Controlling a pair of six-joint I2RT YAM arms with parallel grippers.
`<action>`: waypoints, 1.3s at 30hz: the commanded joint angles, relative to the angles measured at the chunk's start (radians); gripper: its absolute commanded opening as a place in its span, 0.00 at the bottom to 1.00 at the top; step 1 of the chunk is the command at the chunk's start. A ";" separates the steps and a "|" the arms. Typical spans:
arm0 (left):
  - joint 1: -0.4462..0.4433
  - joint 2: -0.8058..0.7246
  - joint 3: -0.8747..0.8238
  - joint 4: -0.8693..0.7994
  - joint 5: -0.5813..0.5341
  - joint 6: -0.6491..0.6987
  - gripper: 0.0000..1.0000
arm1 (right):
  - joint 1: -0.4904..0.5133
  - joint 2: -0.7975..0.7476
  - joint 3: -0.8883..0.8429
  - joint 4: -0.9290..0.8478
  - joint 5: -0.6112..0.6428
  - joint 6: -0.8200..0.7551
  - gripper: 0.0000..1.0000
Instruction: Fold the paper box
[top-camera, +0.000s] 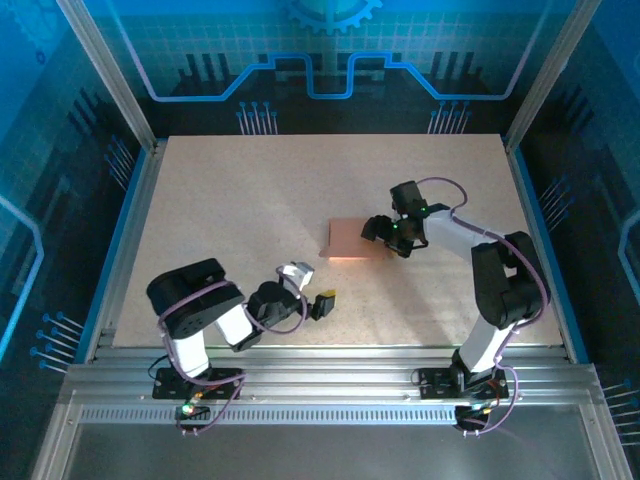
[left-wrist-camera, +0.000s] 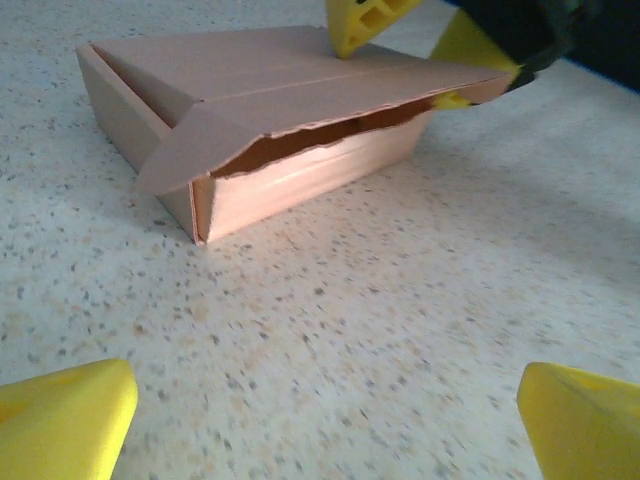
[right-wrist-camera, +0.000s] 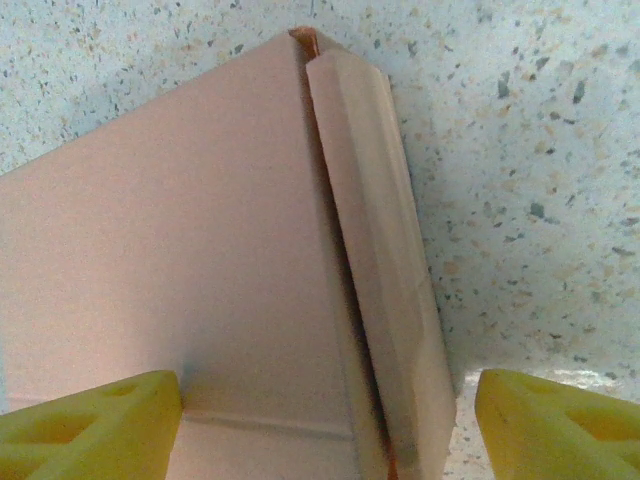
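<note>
The paper box (top-camera: 352, 240) lies flat in the middle of the table, salmon-orange, its lid folded over. In the left wrist view the paper box (left-wrist-camera: 262, 130) shows a torn-looking gap under the lid's front edge and a small flap sticking out at its near corner. My right gripper (top-camera: 387, 236) is open at the box's right end. In the right wrist view the right gripper (right-wrist-camera: 325, 430) straddles the box (right-wrist-camera: 180, 250): one finger (right-wrist-camera: 90, 425) rests on the lid, the other (right-wrist-camera: 560, 420) hangs over the table beside the side flap (right-wrist-camera: 375, 240). My left gripper (top-camera: 322, 304) (left-wrist-camera: 325, 430) stands open over bare table, short of the box.
The speckled tabletop (top-camera: 230, 200) has free room all round the box. The right arm's yellow fingers (left-wrist-camera: 365, 22) show at the top of the left wrist view, on the box's far end. Blue glass walls fence the table in.
</note>
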 joint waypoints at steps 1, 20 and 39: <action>0.005 -0.119 -0.047 -0.019 0.065 -0.122 0.99 | 0.012 0.028 0.030 -0.046 0.016 -0.044 0.78; 0.255 -0.216 0.694 -1.393 0.154 -0.507 0.95 | 0.009 0.044 0.028 -0.010 -0.009 -0.121 0.78; 0.263 0.174 1.033 -1.548 0.255 -0.486 0.47 | -0.031 0.139 0.014 0.100 -0.142 -0.200 0.62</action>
